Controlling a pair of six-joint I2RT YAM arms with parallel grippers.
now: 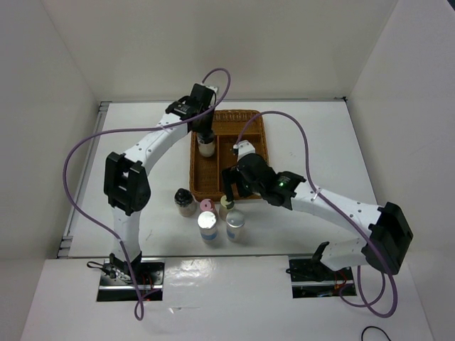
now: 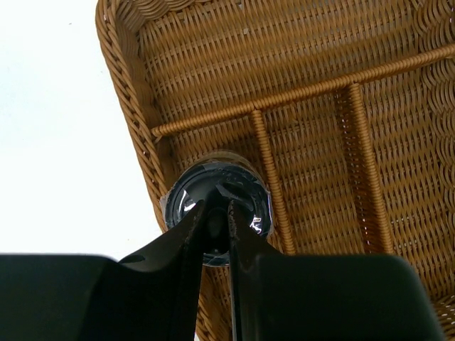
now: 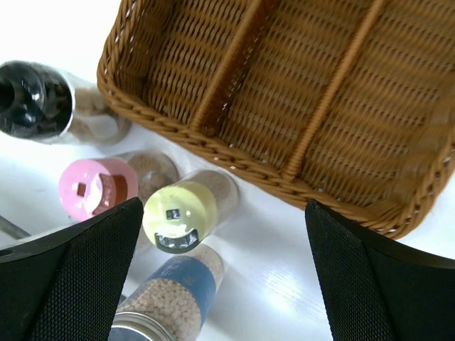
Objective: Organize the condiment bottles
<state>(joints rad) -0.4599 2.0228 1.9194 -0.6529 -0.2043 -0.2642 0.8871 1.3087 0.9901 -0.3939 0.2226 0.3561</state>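
Note:
A black-capped bottle [image 1: 206, 148] [image 2: 186, 200] is upright in the left compartment of the wicker tray [image 1: 252, 122] [image 2: 320, 142]. My left gripper [image 1: 205, 135] [image 2: 219, 210] is shut on its cap from above. On the table in front of the tray stand another black-capped bottle [image 1: 185, 201] [image 3: 32, 99], a pink-capped one [image 1: 207, 207] [image 3: 96, 186] and a pale yellow one [image 1: 226, 204] [image 3: 178, 213]. Two wider silver-lidded jars [image 1: 208, 226] [image 1: 234, 224] stand nearer me. My right gripper [image 1: 231, 186] [image 3: 224, 209] hangs open above the yellow bottle, gripping nothing.
The tray [image 3: 284, 92] has long dividers and a cross divider; its other compartments hold nothing. One silver-lidded jar with a blue label [image 3: 167, 298] sits a little nearer me than the right fingers. White walls enclose the table on three sides.

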